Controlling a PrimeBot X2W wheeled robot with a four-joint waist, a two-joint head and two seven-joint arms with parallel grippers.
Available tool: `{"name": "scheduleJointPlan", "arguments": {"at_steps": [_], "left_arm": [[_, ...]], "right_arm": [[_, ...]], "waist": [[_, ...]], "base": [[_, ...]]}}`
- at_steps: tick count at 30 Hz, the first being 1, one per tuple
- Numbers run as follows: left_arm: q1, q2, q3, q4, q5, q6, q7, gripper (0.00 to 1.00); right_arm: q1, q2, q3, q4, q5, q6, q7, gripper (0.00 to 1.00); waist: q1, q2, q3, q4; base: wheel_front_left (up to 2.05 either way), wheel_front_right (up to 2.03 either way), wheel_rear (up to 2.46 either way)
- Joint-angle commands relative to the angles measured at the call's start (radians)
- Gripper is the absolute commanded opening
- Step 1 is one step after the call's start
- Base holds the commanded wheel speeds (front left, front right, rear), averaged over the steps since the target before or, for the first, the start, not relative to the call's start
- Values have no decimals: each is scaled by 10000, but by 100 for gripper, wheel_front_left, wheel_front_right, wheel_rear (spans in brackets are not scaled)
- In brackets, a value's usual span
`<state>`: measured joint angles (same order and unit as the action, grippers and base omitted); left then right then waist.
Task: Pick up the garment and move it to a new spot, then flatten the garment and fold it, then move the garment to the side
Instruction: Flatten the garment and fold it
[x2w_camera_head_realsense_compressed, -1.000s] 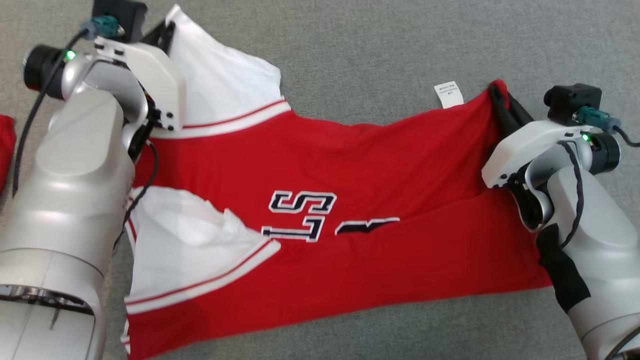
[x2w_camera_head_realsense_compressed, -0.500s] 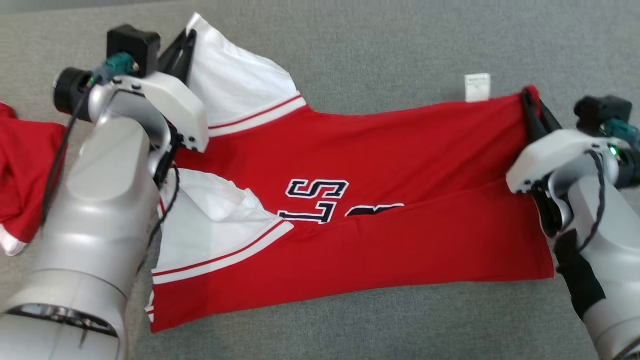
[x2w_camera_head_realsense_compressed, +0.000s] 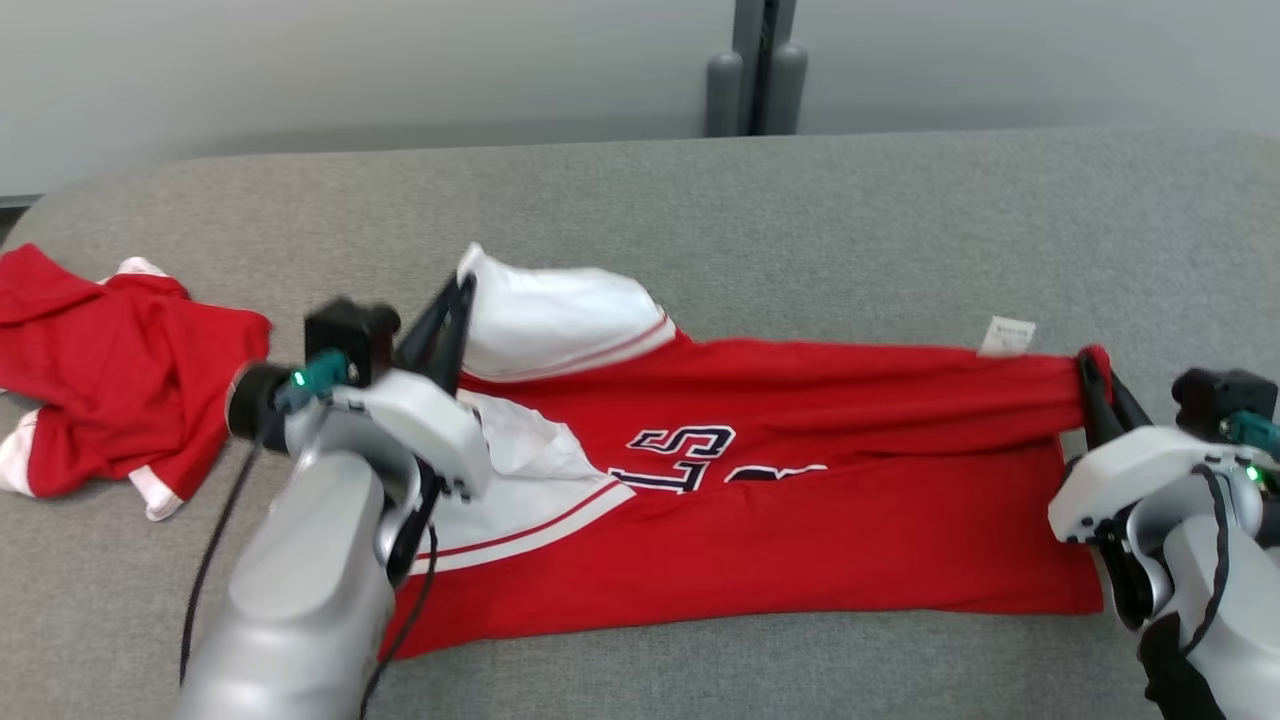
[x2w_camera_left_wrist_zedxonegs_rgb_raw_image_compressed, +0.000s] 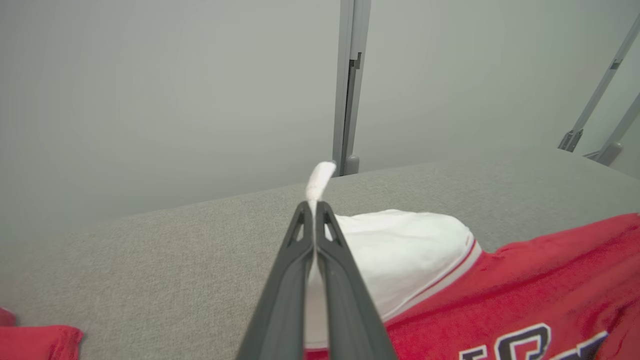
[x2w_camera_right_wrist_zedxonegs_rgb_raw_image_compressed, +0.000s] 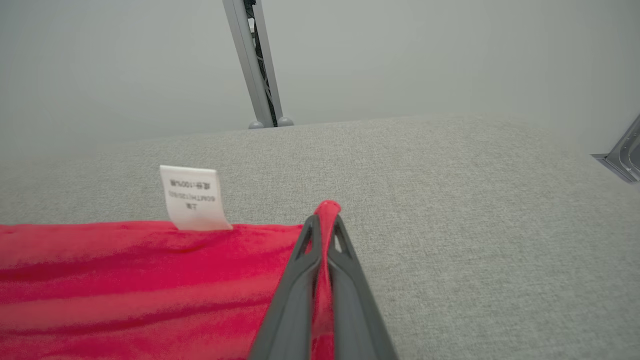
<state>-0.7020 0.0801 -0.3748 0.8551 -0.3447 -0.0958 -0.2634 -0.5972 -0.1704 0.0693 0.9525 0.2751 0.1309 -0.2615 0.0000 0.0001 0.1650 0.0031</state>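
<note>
left of the garment (x2w_camera_head_realsense_compressed: 800, 540) lies another shirt (x2w_camera_head_realsense_compressed: 120, 390)

Lab: grey cloth-covered table (x2w_camera_head_realsense_compressed: 860, 200), bare wall (x2w_camera_head_realsense_compressed: 300, 80)

Soft, even, bright light, no glare, faint shadow under the garment's (x2w_camera_head_realsense_compressed: 800, 540) near edge, left arm (x2w_camera_head_realsense_compressed: 420, 430) beside the garment slightly motion-blurred, red cloth smeared in right wrist view, post (x2w_camera_right_wrist_zedxonegs_rgb_raw_image_compressed: 252, 65) beyond the garment leaning from wide-angle distortion

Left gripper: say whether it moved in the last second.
Yes, probably: the left gripper, once well beyond the crumpled red garment, is now level with it, so nearer the robot; the camera tilted too.
</note>
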Motion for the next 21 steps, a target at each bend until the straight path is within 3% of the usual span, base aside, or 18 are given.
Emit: {"name": "scheduleJointPlan", "arguments": {"at_steps": [1, 10, 21], "left_arm": [[292, 58, 3, -173, 3, 26, -10, 0], [2811, 69, -130, -1733, -52, 207, -13, 0], [4965, 17, -93, -2810, -314, 468, -14, 0]], "right_arm": [[193, -90, -51, -55, -7, -4, -44, 0], [1440, -122, -431, -727, -402, -4, -46, 0], [3332, 440, -1365, -1980, -714, -4, -47, 0]], "waist": [[0, -1, -203, 199], [0, -1, -489, 530], [0, -1, -1036, 514]], "base": [[0, 0, 0], [0, 0, 0], [0, 0, 0]]}}
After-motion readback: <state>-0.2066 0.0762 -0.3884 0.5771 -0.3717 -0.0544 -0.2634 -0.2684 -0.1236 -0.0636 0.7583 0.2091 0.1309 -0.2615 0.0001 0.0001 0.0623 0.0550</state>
